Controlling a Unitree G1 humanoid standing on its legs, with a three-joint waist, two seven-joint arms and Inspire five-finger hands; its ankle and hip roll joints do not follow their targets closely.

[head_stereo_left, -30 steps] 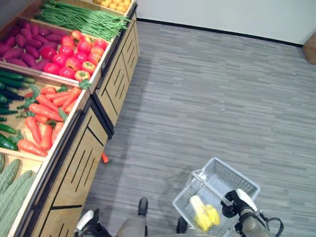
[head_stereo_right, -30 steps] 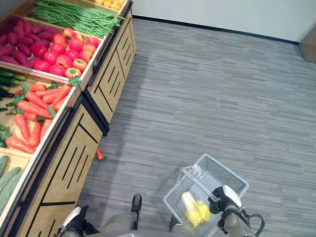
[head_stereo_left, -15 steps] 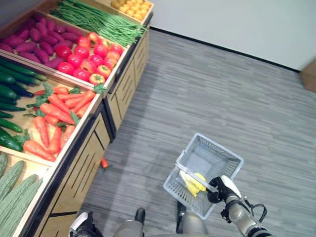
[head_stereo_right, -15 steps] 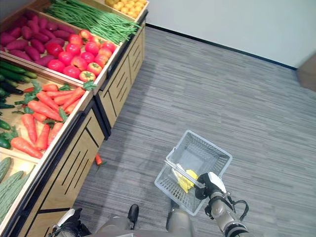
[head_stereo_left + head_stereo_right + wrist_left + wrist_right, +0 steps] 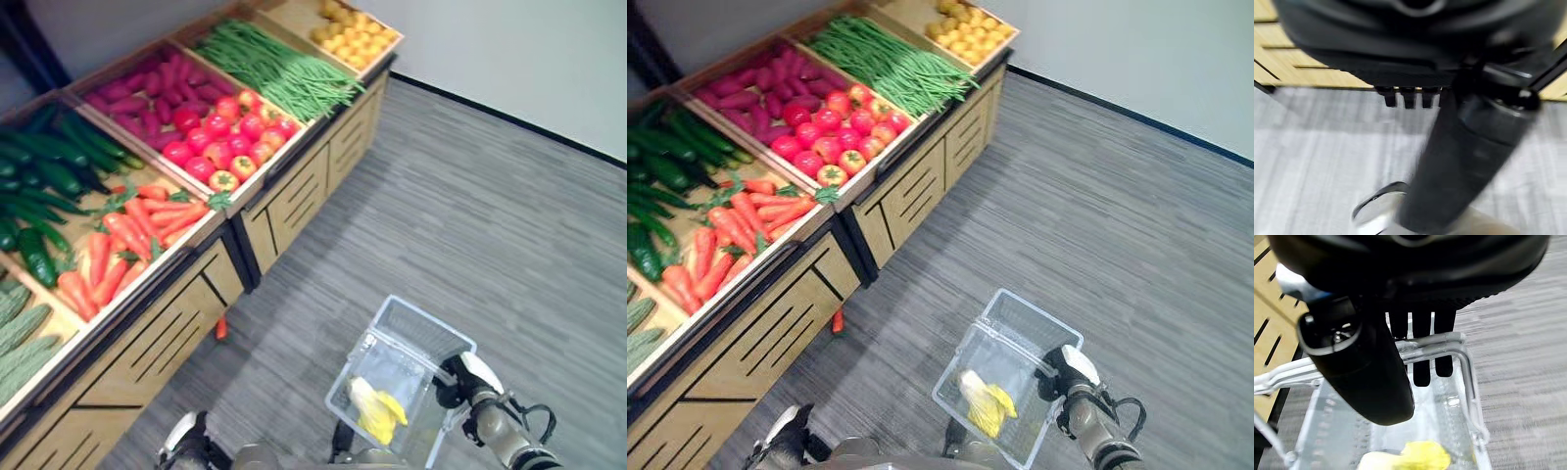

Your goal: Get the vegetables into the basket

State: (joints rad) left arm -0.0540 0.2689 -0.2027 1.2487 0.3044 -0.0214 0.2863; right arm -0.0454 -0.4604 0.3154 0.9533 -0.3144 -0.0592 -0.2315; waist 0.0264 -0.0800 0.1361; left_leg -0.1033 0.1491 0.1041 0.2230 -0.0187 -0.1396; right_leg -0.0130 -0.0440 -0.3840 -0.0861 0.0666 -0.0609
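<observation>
Vegetables fill the wooden bench on the robot's left: green beans, tomatoes, purple sweet potatoes, carrots, dark cucumbers and, at the far end, small yellow fruits. Some kinds share a compartment. One small orange-red piece lies on the grey floor, just beside the foot of the bench.

A clear plastic basket hangs near the lower right, above the floor and apart from the bench. Inside it lies a yellow vegetable, against the nearer end of the basket.

The right robot hand is at the basket's handle; in the right wrist view its fingers curl over the metal bar and the thumb sits beside it, so it is gripping the handle. The yellow vegetable shows below the handle in that view.

The left robot hand shows at the bottom edge, low beside the bench front. In its wrist view the fingers are wide open and hold nothing.
</observation>
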